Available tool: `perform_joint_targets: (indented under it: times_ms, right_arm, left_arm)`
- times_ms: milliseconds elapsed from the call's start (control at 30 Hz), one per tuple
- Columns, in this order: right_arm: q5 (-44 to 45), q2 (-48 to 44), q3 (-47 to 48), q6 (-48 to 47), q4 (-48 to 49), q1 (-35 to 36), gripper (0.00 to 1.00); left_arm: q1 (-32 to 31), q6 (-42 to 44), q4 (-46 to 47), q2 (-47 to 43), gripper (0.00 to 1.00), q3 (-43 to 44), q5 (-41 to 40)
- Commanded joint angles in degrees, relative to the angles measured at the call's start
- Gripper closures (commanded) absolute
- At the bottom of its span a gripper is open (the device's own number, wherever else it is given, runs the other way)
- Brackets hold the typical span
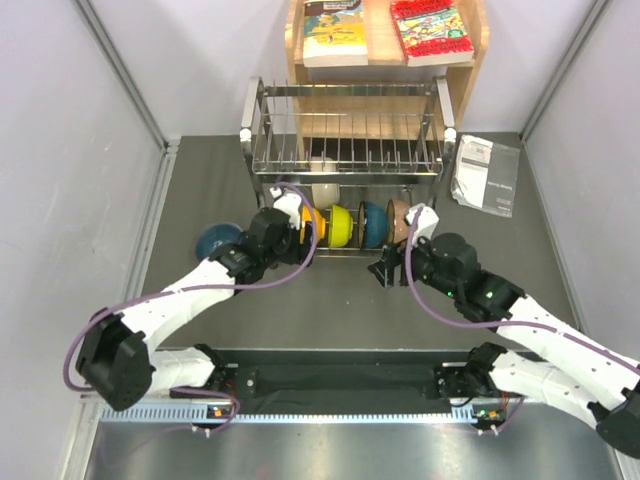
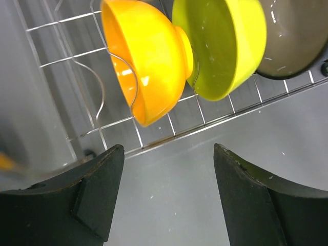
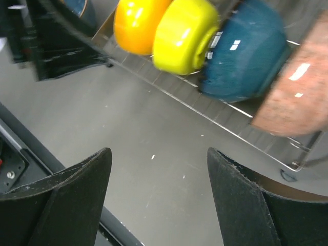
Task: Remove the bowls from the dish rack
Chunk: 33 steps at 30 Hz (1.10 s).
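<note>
Four bowls are standing on edge in the lower tier of the dish rack (image 1: 345,168), at the far middle of the worktop (image 1: 340,310). Left to right, an orange bowl (image 2: 146,61), a lime-yellow bowl (image 2: 220,43), a teal-blue bowl (image 3: 243,56) and a pinkish-tan bowl (image 3: 300,92) are crowding together in one row. A cream-white bowl (image 1: 323,194) is sitting behind them, mostly hidden. A blue bowl (image 1: 214,240) is lying on the worktop just left of the rack, beside the left arm.

I am holding the left fingers (image 2: 97,195) spread wide and empty in front of the orange bowl, close to the rack's front rail without touching it. The right fingers (image 3: 77,195) are gaping wide as well, gripping nothing, hovering over bare worktop before the teal-blue and pinkish-tan bowls.

A wooden shelf (image 1: 470,70) carrying books (image 1: 432,30) is rising behind the rack, and a leaflet (image 1: 487,175) is lying to its right.
</note>
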Motion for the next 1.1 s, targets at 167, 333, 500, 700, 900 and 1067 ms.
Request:
perform_joint_targets:
  times_ms: [167,333,500,700,900,1067]
  right_arm:
    - [6.5,-4.3,2.4,-0.9,0.4,5.9,0.25]
    - [7.1,-7.2,2.2,-0.4,-0.3,5.9,0.25]
    - [6.8,-9.0,1.2,0.0,-0.7,5.9,0.25]
    - [6.9,-10.2,-0.1,0.2,-1.3,5.9,0.24]
    - [7.4,-10.2,-1.1,0.4,-1.1,6.0,0.24]
    - [7.8,-10.1,-1.1,0.5,-1.2,5.9,0.24]
  left_arm:
    - [-0.8,0.2,10.4,5.2,0.25,2.6,-4.3]
    - [-0.8,0.3,12.2,7.6,0.26,2.8,-4.5]
    - [-0.7,1.4,15.0,11.4,0.26,2.3,-6.3]
    - [-0.8,1.2,23.7,10.6,0.28,-3.2,-3.6]
    - [-0.2,1.5,31.0,9.8,0.29,-8.3,-0.9]
    - [0.2,1.6,36.2,8.4,0.32,-12.6,-1.1]
